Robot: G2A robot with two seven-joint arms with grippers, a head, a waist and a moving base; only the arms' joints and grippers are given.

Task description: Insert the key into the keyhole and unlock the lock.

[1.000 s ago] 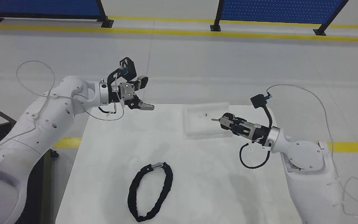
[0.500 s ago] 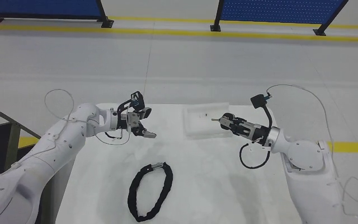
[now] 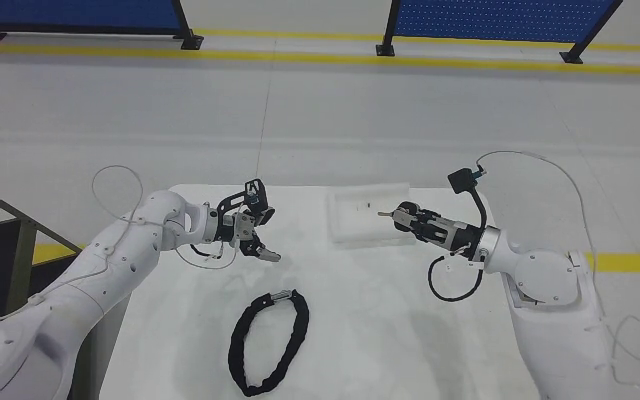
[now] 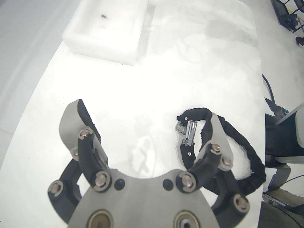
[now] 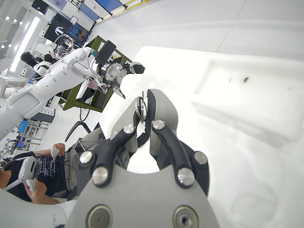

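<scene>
Table [image 3: 380, 330]: white.
Tray [image 3: 345, 232]: far middle of the table.
Lock [image 3: 268, 340]: black chain loop, near left.
Left gripper [image 4: 144, 112]: fingers apart, above the table, just beyond the lock.
Right gripper [image 5: 143, 100]: clamped on the key [image 5: 140, 110], at the tray's right edge.

Black-sleeved chain lock [image 3: 239, 345], closed loop flat on the bench [image 3: 400, 320], silver cylinder [image 4: 191, 130] at far end, key [image 5: 141, 109], seemingly ringed, pinched in right end effector [image 5: 143, 97].
</scene>
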